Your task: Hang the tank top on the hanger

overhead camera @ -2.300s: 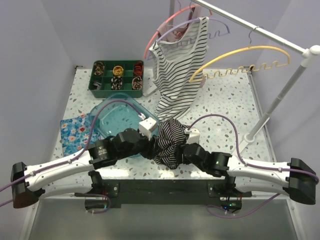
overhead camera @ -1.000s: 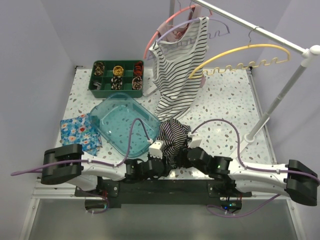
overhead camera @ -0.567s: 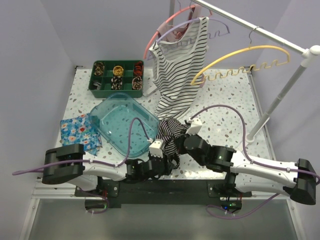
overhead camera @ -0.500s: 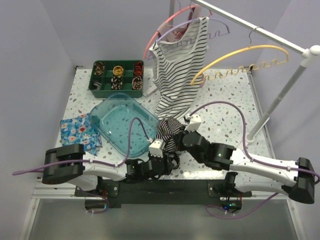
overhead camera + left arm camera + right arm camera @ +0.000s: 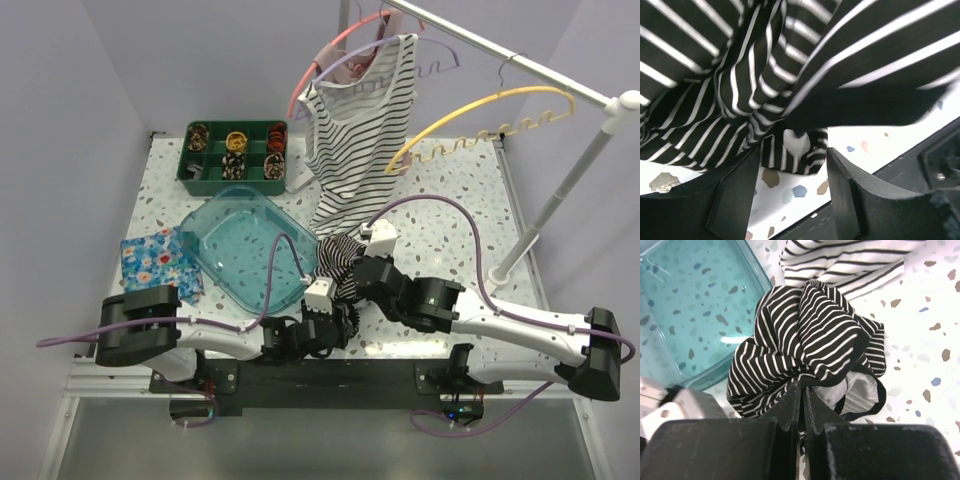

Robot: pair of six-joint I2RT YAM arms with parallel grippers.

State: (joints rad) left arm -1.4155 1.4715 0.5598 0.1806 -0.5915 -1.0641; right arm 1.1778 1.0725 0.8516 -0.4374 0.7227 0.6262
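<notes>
The tank top [image 5: 338, 260], black with thin white stripes, lies bunched on the table between both arms. My right gripper [image 5: 356, 283] is shut on a fold of its near edge; in the right wrist view the fingertips [image 5: 802, 386] pinch the tank top [image 5: 810, 332]. My left gripper [image 5: 331, 318] sits just in front of the bundle. In the left wrist view it [image 5: 790, 172] stands open, and the hem of the tank top [image 5: 765, 75] hangs down to its tips. The yellow hanger [image 5: 490, 108] hangs bare on the rack rod at the back right.
A teal bin [image 5: 205, 232] lies left of the bundle, with a floral cloth [image 5: 150, 265] beside it. A green compartment tray [image 5: 188, 174] stands at the back left. A white striped top [image 5: 355, 140] hangs from the rod on a lilac hanger. The rack's pole [image 5: 555, 200] rises at right.
My right gripper has shut on the tank top and drawn it up and back-left. The left gripper has spread a little wider under the cloth.
</notes>
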